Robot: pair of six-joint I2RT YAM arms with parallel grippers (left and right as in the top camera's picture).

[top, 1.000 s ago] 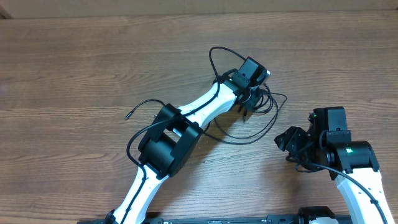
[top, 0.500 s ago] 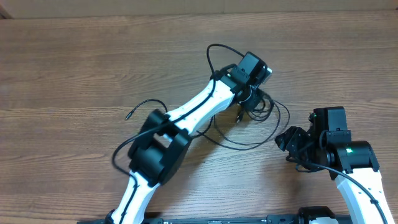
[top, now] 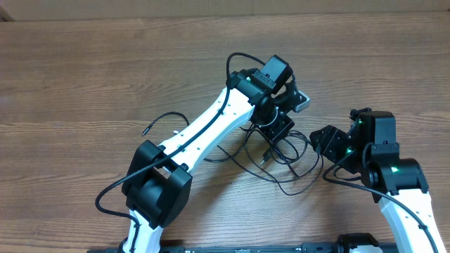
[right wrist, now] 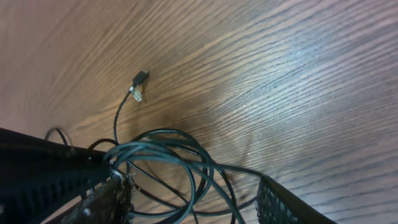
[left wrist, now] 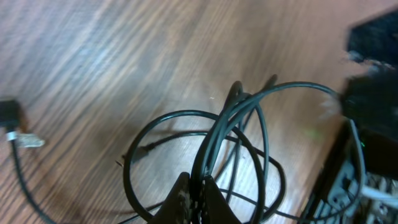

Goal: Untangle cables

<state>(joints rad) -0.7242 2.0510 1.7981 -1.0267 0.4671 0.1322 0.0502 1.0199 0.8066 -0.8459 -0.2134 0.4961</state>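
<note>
Left wrist view: left jaws pinch shut on thin black flexible cables (left wrist: 219,132) looping ahead of them. The right jaws stand open astride the loops. Separation step; next, probably grip one strand, pull apart.

This looks to me like a robotics lab bench. Two white-and-black arms (top: 211,126) rise from the near edge of a wood-grain table (top: 70,70).
</note>
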